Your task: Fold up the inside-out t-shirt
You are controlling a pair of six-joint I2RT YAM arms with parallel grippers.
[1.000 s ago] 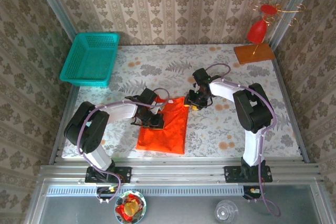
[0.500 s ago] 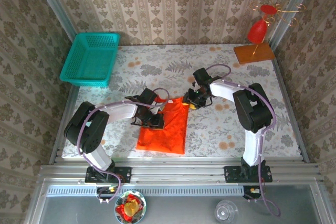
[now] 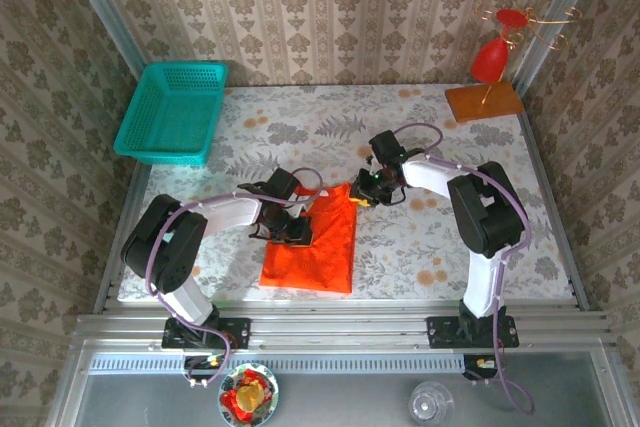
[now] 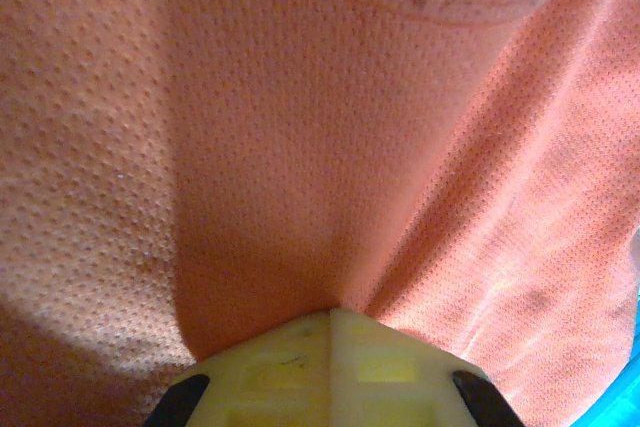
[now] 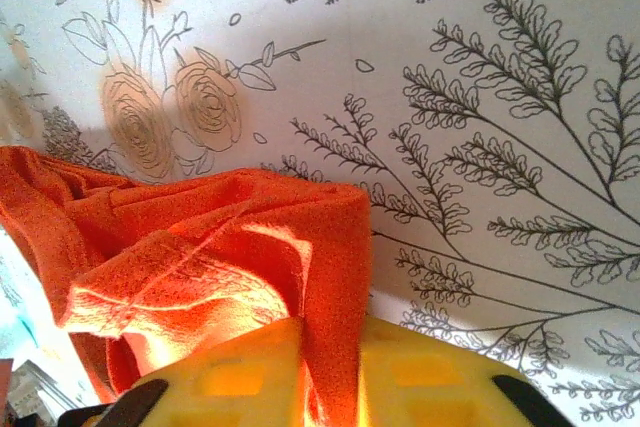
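Right gripper [image 3: 363, 196] has narrowed its jaws over the last second and nudged slightly inward at the far right corner of the inside-out t-shirt [image 3: 315, 247], while the rest of the scene is unchanged. Seen from the right wrist camera, a fold of the orange cloth [image 5: 200, 237] runs down between the two yellow fingers [image 5: 430, 372], so this gripper [image 5: 332, 339] is closing on the shirt's edge, with more crumpled cloth bunched up to the left of it. Beyond the fold lies the flower-printed table [image 5: 480, 97].

From above, the t-shirt lies as a folded, roughly rectangular block near the front middle of the table [image 3: 420, 237], between the two arms, its far edge raised and rumpled. Left gripper [image 3: 291, 230] sits near the middle of the shirt. Its wrist camera shows the yellow fingers [image 4: 270, 372] pressed together, jaws fully closed [image 4: 330, 315], and the orange weave [image 4: 300, 147] draws in creases toward their tip, so a thin pinch of cloth seems to be caught there, though the contact itself is hard to make out.

A teal basket [image 3: 172, 112] stands at the far left corner, well apart from the shirt, and a red ornament [image 3: 490, 59] on its wooden base [image 3: 484, 102] stands at the far right corner
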